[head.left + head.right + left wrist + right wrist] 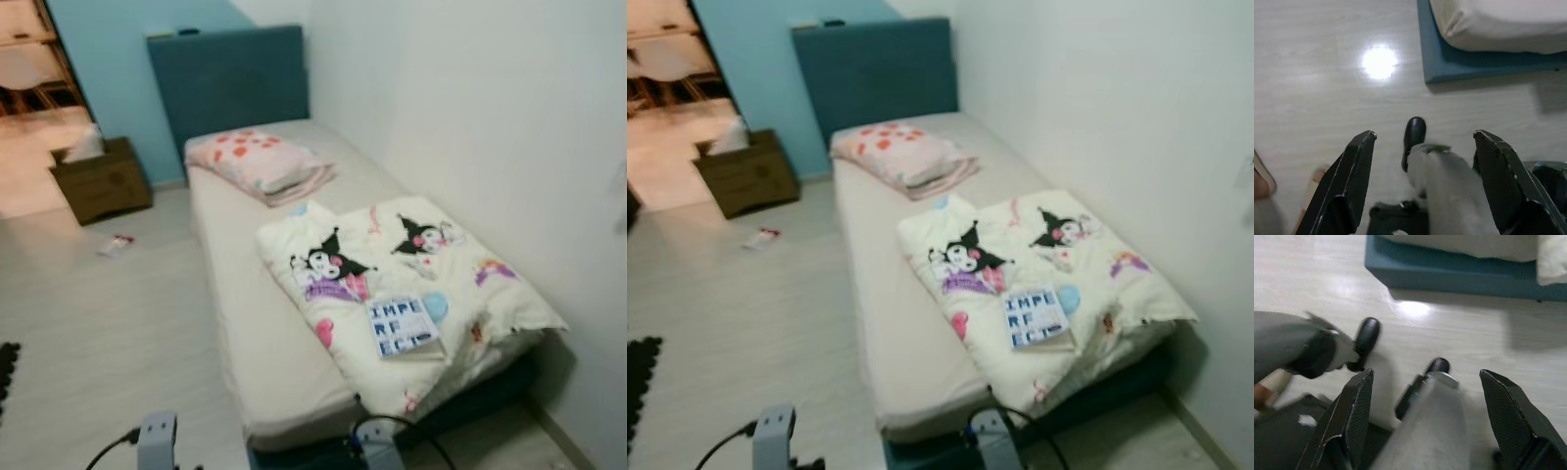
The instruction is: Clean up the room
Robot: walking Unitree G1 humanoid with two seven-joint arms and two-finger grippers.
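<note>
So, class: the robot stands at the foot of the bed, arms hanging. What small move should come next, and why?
Probably step closer and reach for the book on the folded blanket; it lies nearest. Both the left gripper and right gripper hang open over the floor.

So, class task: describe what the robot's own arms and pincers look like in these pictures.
Each pincer, left and right, has two long, black, wedge-shaped fingers with flat inner faces. In the head view, the silver-grey arm ends show at the lower edge, with thin black cables looping from them.
</note>
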